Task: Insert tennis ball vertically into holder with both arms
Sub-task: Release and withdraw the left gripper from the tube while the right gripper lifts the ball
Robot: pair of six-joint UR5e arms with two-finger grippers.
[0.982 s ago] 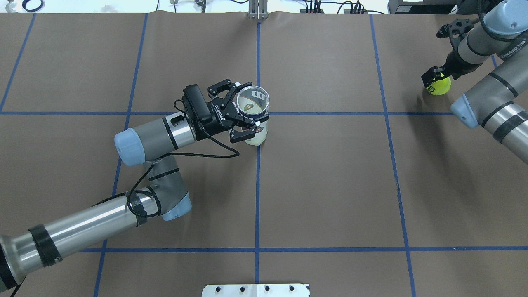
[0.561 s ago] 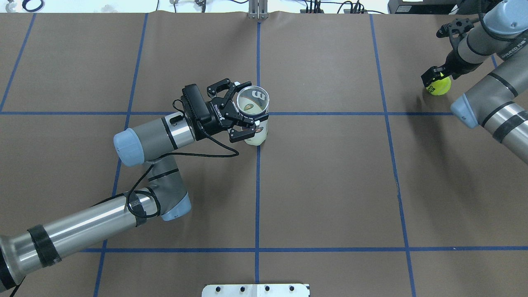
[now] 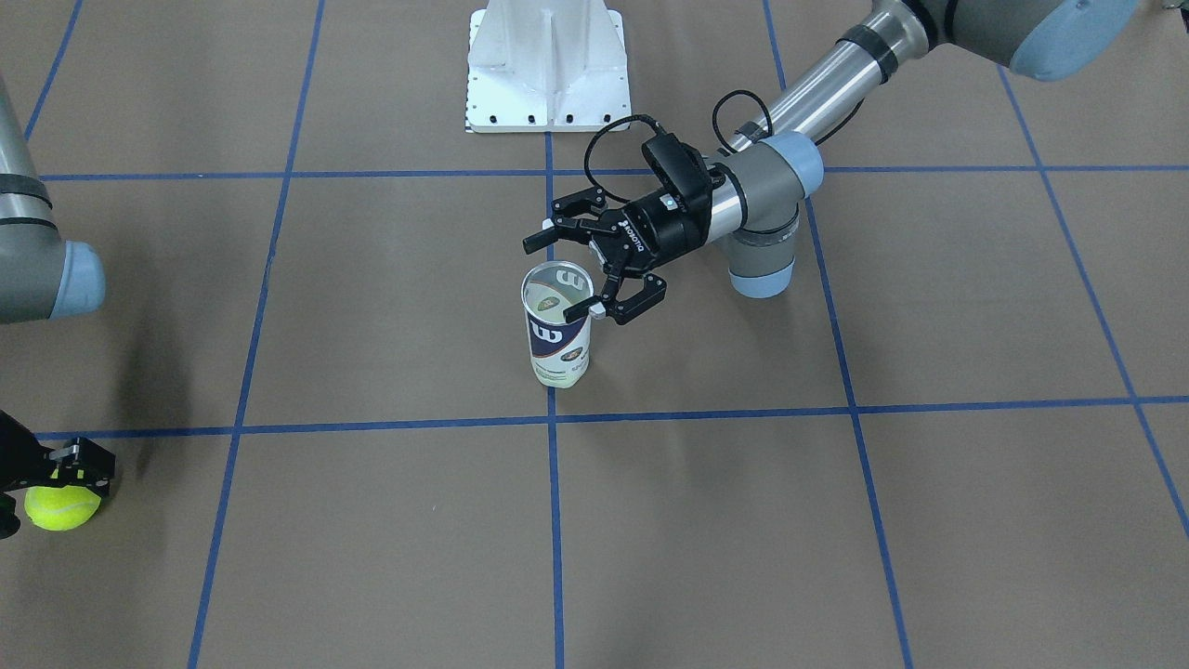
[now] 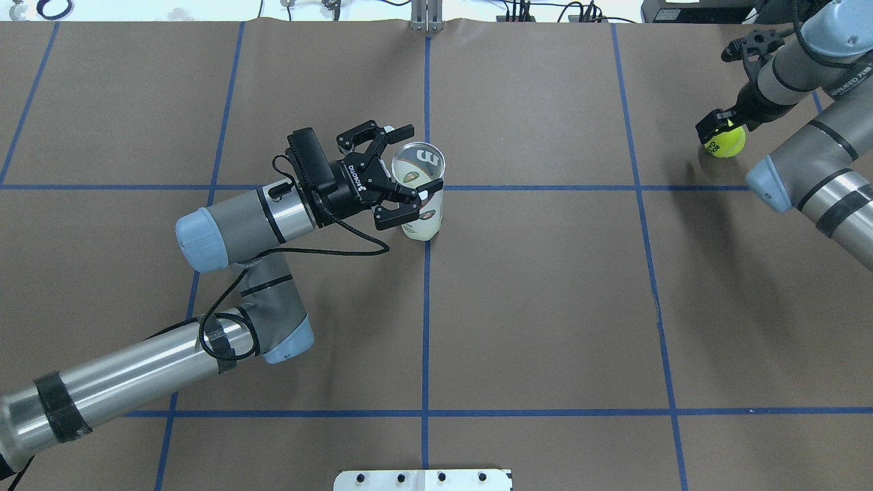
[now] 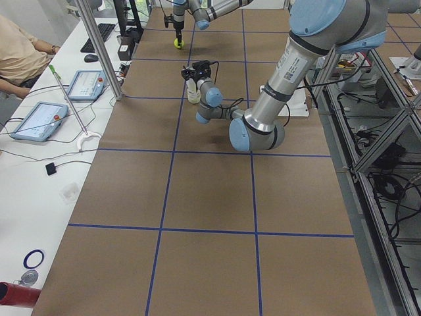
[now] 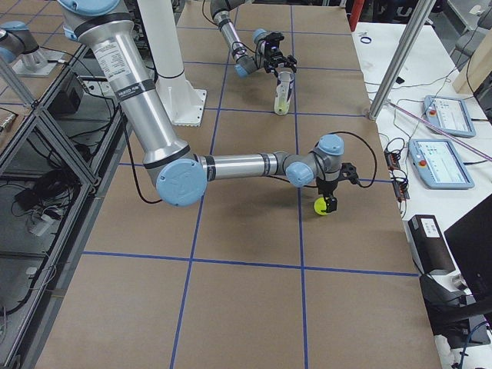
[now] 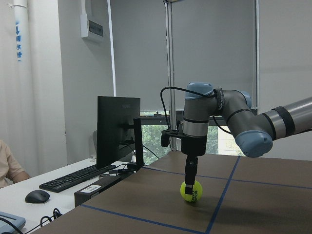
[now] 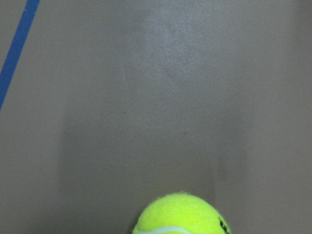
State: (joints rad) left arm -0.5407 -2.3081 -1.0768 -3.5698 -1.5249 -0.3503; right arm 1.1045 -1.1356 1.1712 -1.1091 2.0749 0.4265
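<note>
Spanning the brown tabletop (image 4: 545, 307), blue tape lines (image 4: 425, 307) form squares; monitor (image 7: 118, 127) beside.

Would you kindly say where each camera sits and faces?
Front-facing: across the table, facing the robot, steeply down; left arm on its right, by the holder.
Overhead: behind the robot, forward and down; left arm on its left, right arm opposite.
Exterior left: table end, looking along it; left arm nearest.
Exterior right: opposite end; right arm nearest.
Left wrist: level across the table at the right gripper on the tennis ball.
Right wrist: straight down; only the tennis ball shows.
Shared: overhead and front-facing show the holder, mirrored.
</note>
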